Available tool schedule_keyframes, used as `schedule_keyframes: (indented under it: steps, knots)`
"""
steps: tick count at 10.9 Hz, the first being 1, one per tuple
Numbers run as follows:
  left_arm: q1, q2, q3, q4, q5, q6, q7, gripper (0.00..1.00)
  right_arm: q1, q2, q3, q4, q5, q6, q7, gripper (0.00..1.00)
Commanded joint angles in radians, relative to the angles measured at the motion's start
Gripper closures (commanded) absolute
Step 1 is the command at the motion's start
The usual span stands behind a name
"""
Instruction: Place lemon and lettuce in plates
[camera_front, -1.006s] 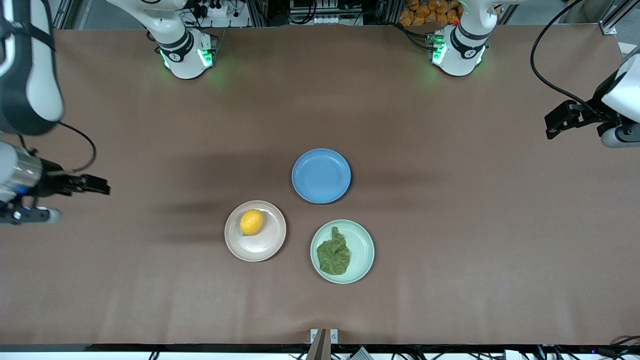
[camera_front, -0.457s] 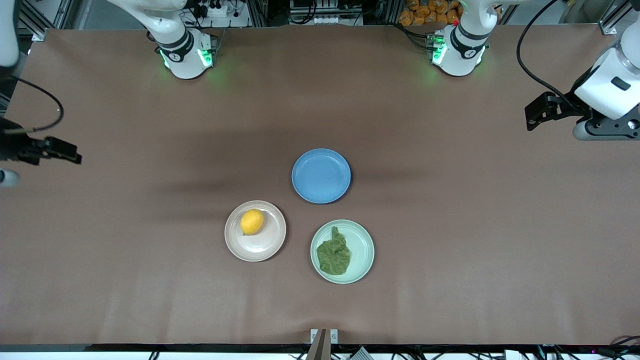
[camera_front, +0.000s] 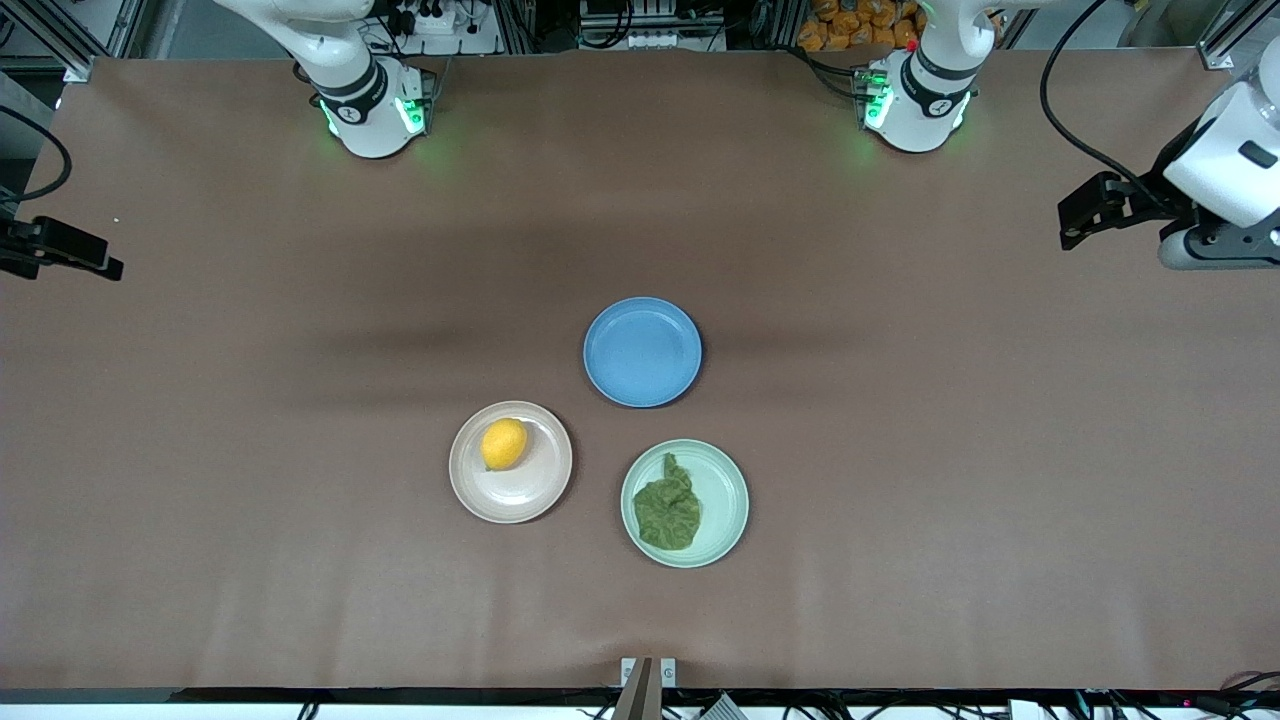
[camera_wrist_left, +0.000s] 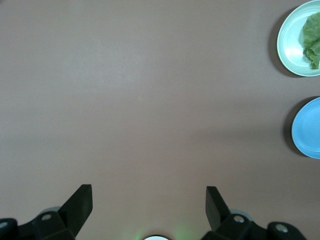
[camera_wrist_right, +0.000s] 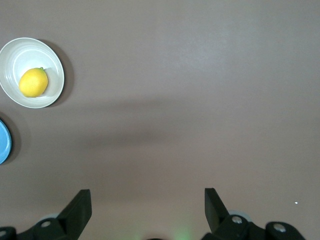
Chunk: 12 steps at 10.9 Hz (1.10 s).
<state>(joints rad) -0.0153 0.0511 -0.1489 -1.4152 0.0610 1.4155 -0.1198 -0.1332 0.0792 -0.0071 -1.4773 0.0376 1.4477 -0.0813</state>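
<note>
A plain brown worktop (camera_front: 900, 500) fills the scene, with cable clutter and aluminium framing along the edge where the two arm bases stand. The lemon (camera_front: 503, 443) lies in the beige-pink plate (camera_front: 535, 495); beside it, toward the left arm's end, the lettuce (camera_front: 668, 513) lies in the mint-green plate (camera_front: 722, 482). An empty blue plate (camera_front: 642, 351) sits farther from the front camera than both.

The left pincer (camera_wrist_left: 149, 202) hangs spread and empty over bare worktop at its own end, well apart from the plates; the right pincer (camera_wrist_right: 147, 205) does likewise at the other end.

Both placements look done, so the step in hand is judged to be pulling clear. Doing it well means holding the fingers apart and high, travelling away from the plates so nothing is nudged.

No brand, label or readable writing shows anywhere.
</note>
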Motion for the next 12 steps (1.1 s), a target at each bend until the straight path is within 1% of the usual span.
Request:
schedule_keyframes:
  steps: [1, 4, 6, 7, 12]
  knots:
    - [0.057, -0.034, -0.003, -0.036, -0.058, 0.003, 0.02, 0.0, 0.014, -0.056, -0.025, -0.08, 0.028, 0.019, -0.011, 0.0]
    - [0.057, -0.076, -0.003, -0.129, -0.061, 0.071, 0.017, 0.0, 0.014, -0.059, -0.034, -0.092, 0.024, 0.06, -0.003, 0.0]
    - [0.055, -0.063, -0.003, -0.114, -0.06, 0.069, 0.008, 0.0, 0.014, -0.053, -0.06, -0.086, 0.024, 0.063, -0.005, 0.0]
    - [0.051, -0.054, -0.003, -0.091, -0.061, 0.069, 0.008, 0.0, 0.014, -0.046, -0.06, -0.074, 0.024, 0.057, -0.005, 0.0]
    - [0.055, -0.054, -0.001, -0.09, -0.047, 0.069, 0.015, 0.0, 0.052, -0.038, -0.059, -0.052, 0.007, 0.034, -0.005, 0.0]
